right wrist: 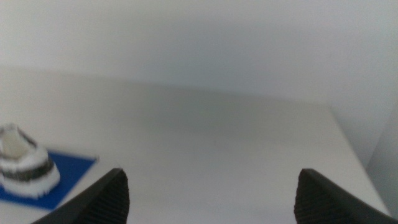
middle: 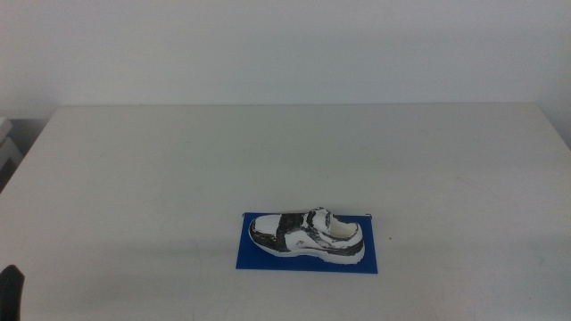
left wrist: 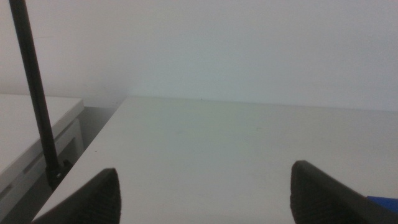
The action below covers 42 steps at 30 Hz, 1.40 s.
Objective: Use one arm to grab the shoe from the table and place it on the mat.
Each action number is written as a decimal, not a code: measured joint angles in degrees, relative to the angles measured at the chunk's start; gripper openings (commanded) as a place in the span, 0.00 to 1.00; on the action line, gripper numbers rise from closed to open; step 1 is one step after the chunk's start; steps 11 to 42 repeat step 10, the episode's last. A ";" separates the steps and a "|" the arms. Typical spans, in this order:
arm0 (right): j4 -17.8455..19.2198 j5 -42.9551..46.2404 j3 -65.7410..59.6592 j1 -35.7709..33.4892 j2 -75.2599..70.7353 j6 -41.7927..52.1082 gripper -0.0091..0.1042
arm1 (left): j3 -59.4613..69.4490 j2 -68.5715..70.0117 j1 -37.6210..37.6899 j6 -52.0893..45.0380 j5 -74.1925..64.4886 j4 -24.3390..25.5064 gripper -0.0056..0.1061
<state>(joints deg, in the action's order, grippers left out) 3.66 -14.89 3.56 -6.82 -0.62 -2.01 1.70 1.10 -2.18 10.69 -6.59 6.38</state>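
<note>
gaping wide, both pincers [left wrist: 202,193] [right wrist: 211,196] hold nothing.

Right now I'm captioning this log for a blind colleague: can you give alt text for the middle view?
A shoe lies on its sole on a blue mat near the front of a white table, toe toward the picture's left. No arm reaches over the table; only a dark bit of the left gripper shows at the bottom-left edge.

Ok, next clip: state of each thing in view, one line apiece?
shoe: upright on its sole, lying on the mat, nothing gripping it.
mat: flat on the table.
left gripper: open, empty, away from the shoe.
right gripper: open, empty, away from the shoe.
</note>
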 measured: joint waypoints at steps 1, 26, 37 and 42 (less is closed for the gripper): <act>0.00 0.00 -1.10 0.00 0.00 0.00 0.89 | 0.00 0.00 0.00 0.00 0.00 0.00 0.89; -0.17 -0.32 -5.21 0.00 0.00 0.00 0.89 | 0.00 0.00 0.00 0.00 0.00 0.00 0.89; -0.17 -0.32 -5.21 0.00 0.00 0.00 0.89 | 0.00 0.00 0.00 0.00 0.00 0.00 0.89; -0.17 -0.32 -5.21 0.00 0.00 0.00 0.89 | 0.00 0.00 0.00 0.00 0.00 0.00 0.89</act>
